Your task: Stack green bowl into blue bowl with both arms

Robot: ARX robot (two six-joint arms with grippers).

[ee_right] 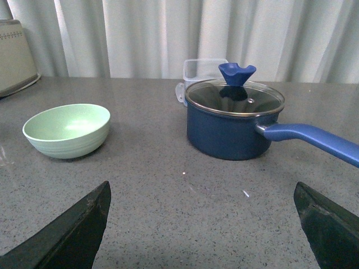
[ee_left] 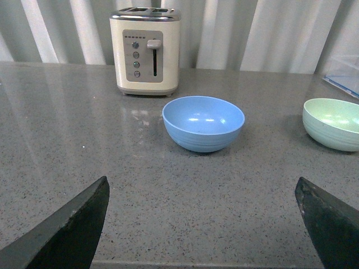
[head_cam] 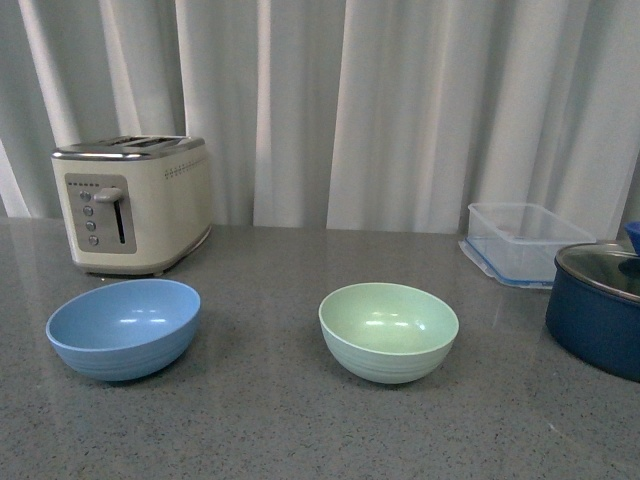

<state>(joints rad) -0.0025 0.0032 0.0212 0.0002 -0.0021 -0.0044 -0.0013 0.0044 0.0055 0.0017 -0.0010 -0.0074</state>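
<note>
The left gripper (ee_left: 201,188) hangs low over the grey speckled countertop (head_cam: 280,430) with its two black fingers (ee_left: 73,227) spread wide and nothing between them, and the right gripper (ee_right: 202,188) is spread just as wide and also holds nothing. The blue bowl (head_cam: 124,326) sits upright, mouth up, on the robot's left side, just in front of a cream two-slot toaster (head_cam: 132,203). The green bowl (head_cam: 388,330) stands upright near the middle of the counter, well apart from the blue one and to its right. Both bowls are round, so neither has a long axis, and both look hollow inside. Further right stands a dark navy saucepan (ee_right: 233,126) with a glass lid, its blue handle (ee_right: 314,140) reaching out sideways. Behind it is a clear plastic container (head_cam: 520,243), possibly resting on its own lid, before a pale curtain (head_cam: 400,100)
</note>
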